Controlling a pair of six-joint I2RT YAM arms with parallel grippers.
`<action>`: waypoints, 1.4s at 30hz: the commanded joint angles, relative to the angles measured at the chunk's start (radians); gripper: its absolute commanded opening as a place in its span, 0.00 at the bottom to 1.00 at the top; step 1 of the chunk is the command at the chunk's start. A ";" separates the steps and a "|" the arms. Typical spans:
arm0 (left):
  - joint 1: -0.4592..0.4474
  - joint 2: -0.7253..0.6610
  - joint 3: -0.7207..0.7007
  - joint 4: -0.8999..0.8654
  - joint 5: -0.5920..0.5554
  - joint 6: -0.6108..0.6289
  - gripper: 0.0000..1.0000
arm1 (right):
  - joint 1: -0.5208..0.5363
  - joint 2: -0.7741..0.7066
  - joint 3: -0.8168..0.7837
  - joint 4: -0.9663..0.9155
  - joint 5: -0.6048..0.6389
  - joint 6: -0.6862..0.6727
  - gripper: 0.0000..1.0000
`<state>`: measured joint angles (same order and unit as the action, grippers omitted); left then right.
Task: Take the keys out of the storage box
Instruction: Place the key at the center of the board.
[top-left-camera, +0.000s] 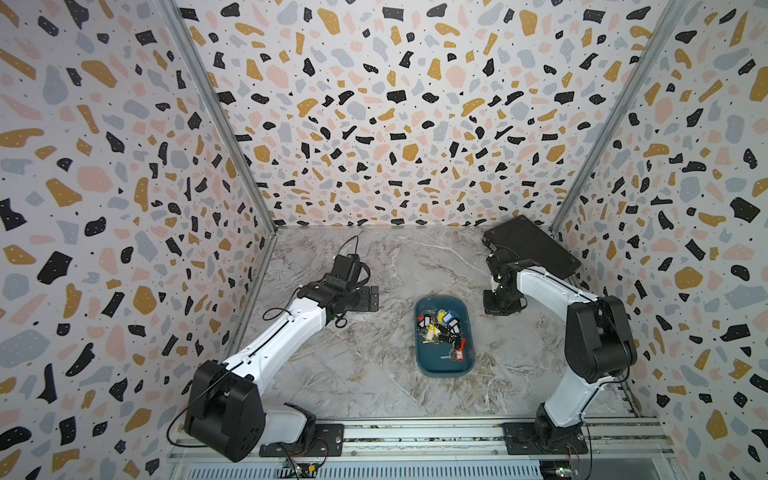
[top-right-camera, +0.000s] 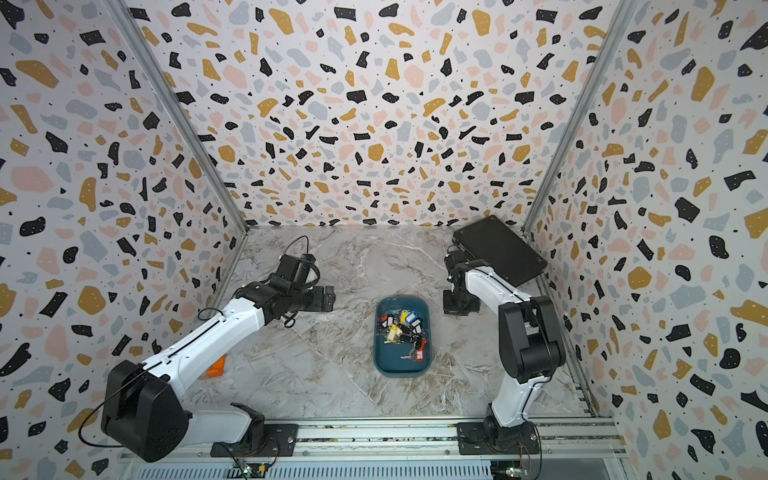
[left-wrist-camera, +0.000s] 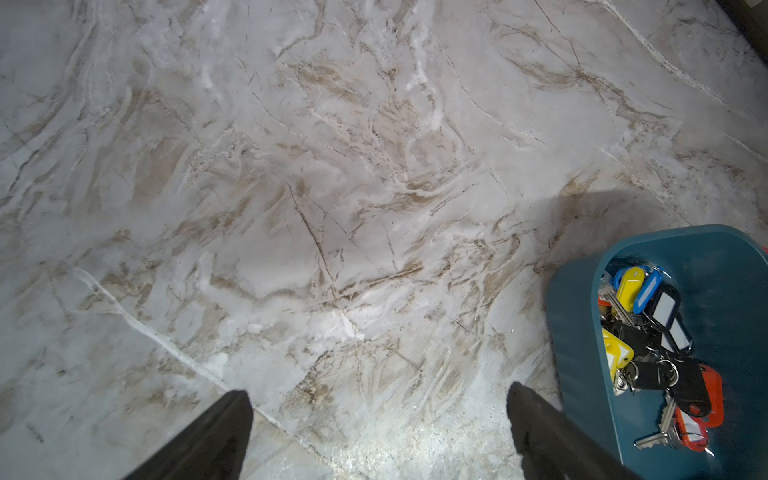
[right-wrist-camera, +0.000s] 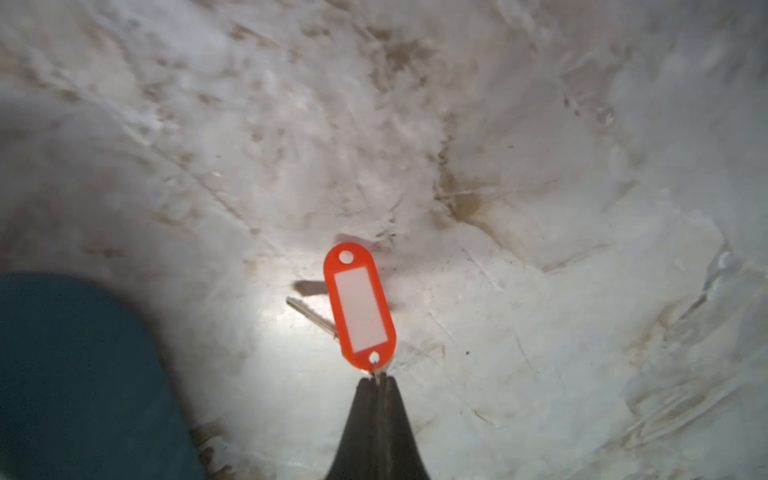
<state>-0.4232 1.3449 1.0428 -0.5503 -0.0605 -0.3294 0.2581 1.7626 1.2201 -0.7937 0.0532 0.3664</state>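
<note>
My right pincer (right-wrist-camera: 377, 375) grips red key (right-wrist-camera: 360, 307), hanging close over table (right-wrist-camera: 540, 187), beside box (right-wrist-camera: 75, 374). Open gently, then lift straight, so nothing snags.

CAMERA PLACEMENT

Top pair: mounted high at the near edge, above the arm bases (top-left-camera: 540, 436), facing down and toward the back wall (top-left-camera: 395, 104). Distant; nearly identical coverage of table (top-left-camera: 353, 374) and storage box (top-left-camera: 434, 359).

Left wrist: mid-height, aimed down past the left gripper (left-wrist-camera: 378, 390) at bare marble; catches one box end with keys (left-wrist-camera: 660, 307).

Right wrist: very close to the table, aimed past the right gripper (right-wrist-camera: 376, 376) at the red-tagged key (right-wrist-camera: 359, 307); box corner shared, blurred.
</note>
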 joint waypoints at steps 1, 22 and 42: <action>-0.014 0.001 0.035 -0.003 -0.002 -0.002 1.00 | -0.005 -0.026 -0.009 0.017 -0.004 0.023 0.28; -0.320 0.106 0.134 -0.206 -0.078 -0.048 0.87 | -0.006 -0.602 -0.193 -0.234 -0.005 -0.018 0.34; -0.537 0.671 0.680 -0.385 -0.008 -0.030 0.42 | -0.006 -0.702 -0.294 -0.204 0.006 -0.009 0.35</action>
<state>-0.9485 1.9888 1.6775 -0.8902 -0.0978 -0.3561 0.2508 1.0729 0.9226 -0.9909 0.0566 0.3588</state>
